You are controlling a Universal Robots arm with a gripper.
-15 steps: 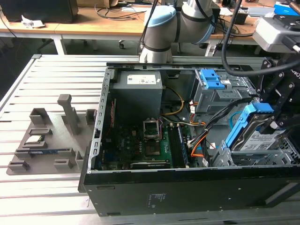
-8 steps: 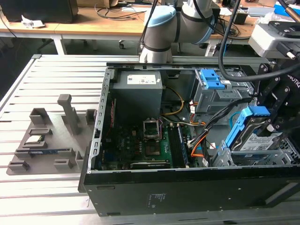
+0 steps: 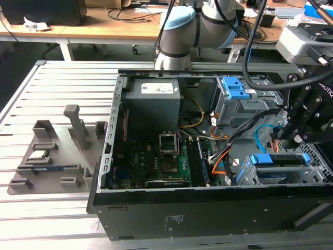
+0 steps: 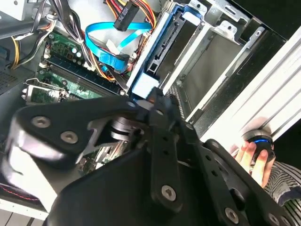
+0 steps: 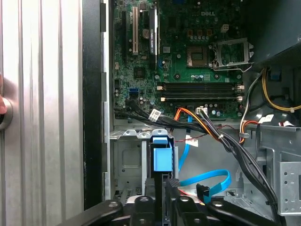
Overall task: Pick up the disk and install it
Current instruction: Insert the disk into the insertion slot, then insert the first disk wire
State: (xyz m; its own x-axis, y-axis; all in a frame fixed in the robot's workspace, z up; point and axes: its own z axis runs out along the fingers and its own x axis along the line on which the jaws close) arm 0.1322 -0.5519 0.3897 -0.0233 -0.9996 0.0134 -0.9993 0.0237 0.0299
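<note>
The gripper is hanging over the metal drive cage at the front corner of the open computer case, on the exterior view's right. In the first wrist view its black fingers are sitting close together on either side of the edge-on disk, whose blue frame is standing upright in the cage slot; they are still closing on it. In the second wrist view the disk is showing as a thin drive in a blue frame lying along the cage wall, with the gripper at its near end. A blue data cable is curling beside the cage, and the green motherboard is lying beyond it. A person's hand is holding a round knob outside the case.
</note>
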